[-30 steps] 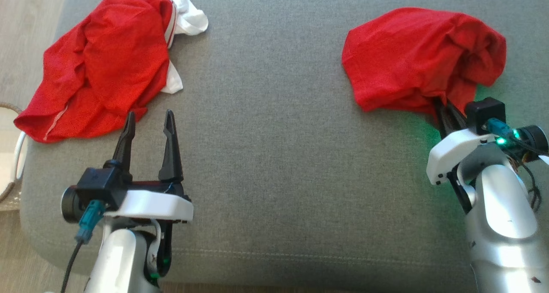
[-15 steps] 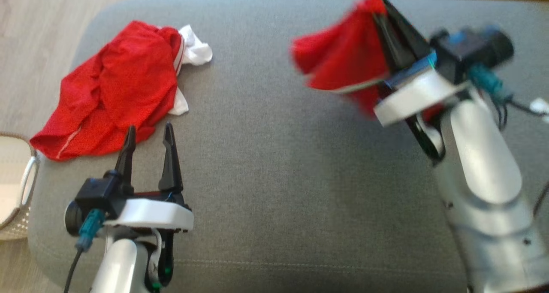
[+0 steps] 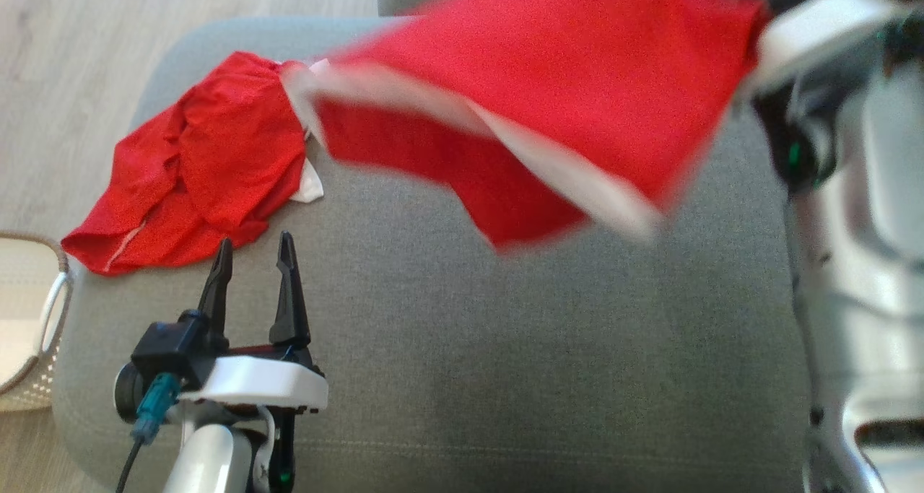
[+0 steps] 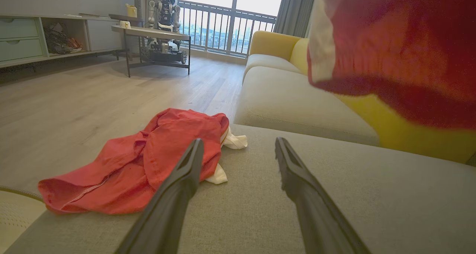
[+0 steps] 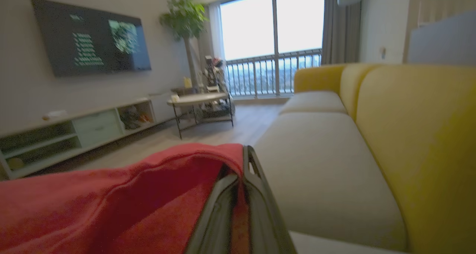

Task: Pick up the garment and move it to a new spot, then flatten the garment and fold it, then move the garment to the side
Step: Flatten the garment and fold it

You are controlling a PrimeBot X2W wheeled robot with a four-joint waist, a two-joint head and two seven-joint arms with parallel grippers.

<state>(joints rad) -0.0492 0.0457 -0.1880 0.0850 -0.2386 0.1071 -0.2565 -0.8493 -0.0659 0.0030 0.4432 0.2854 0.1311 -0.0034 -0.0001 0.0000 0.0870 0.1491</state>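
Observation:
A red garment with a white band hangs in the air over the grey cushion, blurred and spread wide. In the right wrist view my right gripper is shut on the garment's edge, red cloth pinched between the fingers. The pale right forearm rises along the head view's right side. The garment also fills the left wrist view's upper right. My left gripper stands open and low at the cushion's front left, nothing between its fingers.
A second red and white garment lies crumpled at the cushion's far left corner, just beyond my left fingertips. A pale basket stands on the floor at the left. A yellow and grey sofa lies beyond the cushion.
My right arm has lifted the garment off the cushion and swung it up and leftward, where it unfurls. The head view has shifted. The left gripper has stayed put.

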